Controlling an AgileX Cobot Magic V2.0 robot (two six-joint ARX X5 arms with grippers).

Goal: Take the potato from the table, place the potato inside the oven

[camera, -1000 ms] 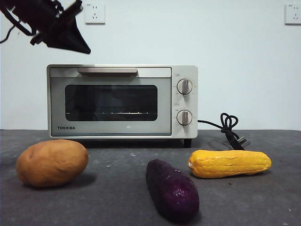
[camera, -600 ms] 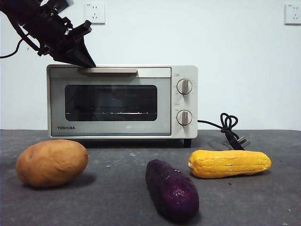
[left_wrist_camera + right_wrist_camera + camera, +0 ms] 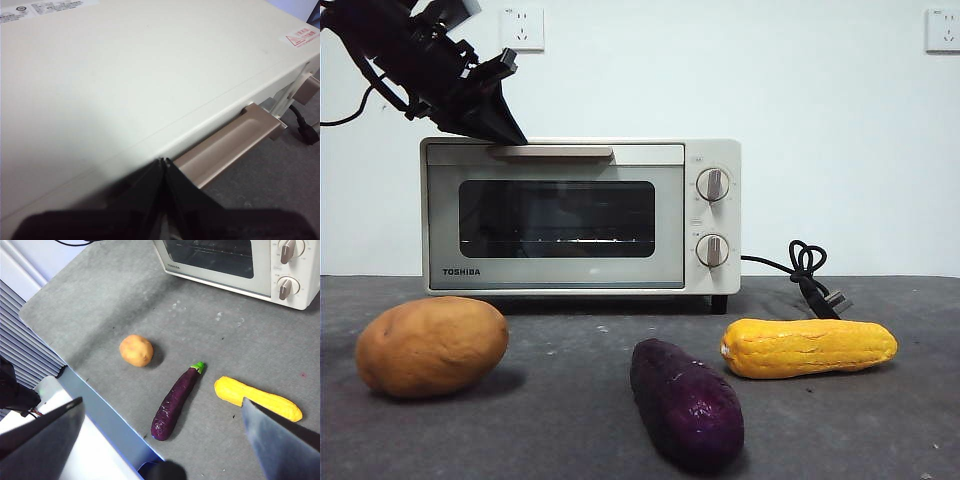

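The tan-orange potato [image 3: 432,346] [image 3: 136,350] lies on the grey table [image 3: 570,400] at the front left, untouched. Behind it stands the cream-white Toshiba oven [image 3: 580,215] [image 3: 235,262] with its door closed. My left gripper [image 3: 512,135] [image 3: 164,161] is shut, its tips together just above the left end of the oven's bar handle [image 3: 550,151] [image 3: 227,147]. My right gripper [image 3: 160,410] hangs high above the table, open and empty, looking down on the vegetables.
A dark purple eggplant lies front centre and a yellow corn cob [image 3: 808,347] [image 3: 257,399] to its right. The oven's black cord [image 3: 805,275] trails at the right. The table's edge [image 3: 100,410] shows in the right wrist view.
My left gripper has come down and to the right from the top left corner, and now rests over the left end of the oven's handle. The vegetables have not moved.
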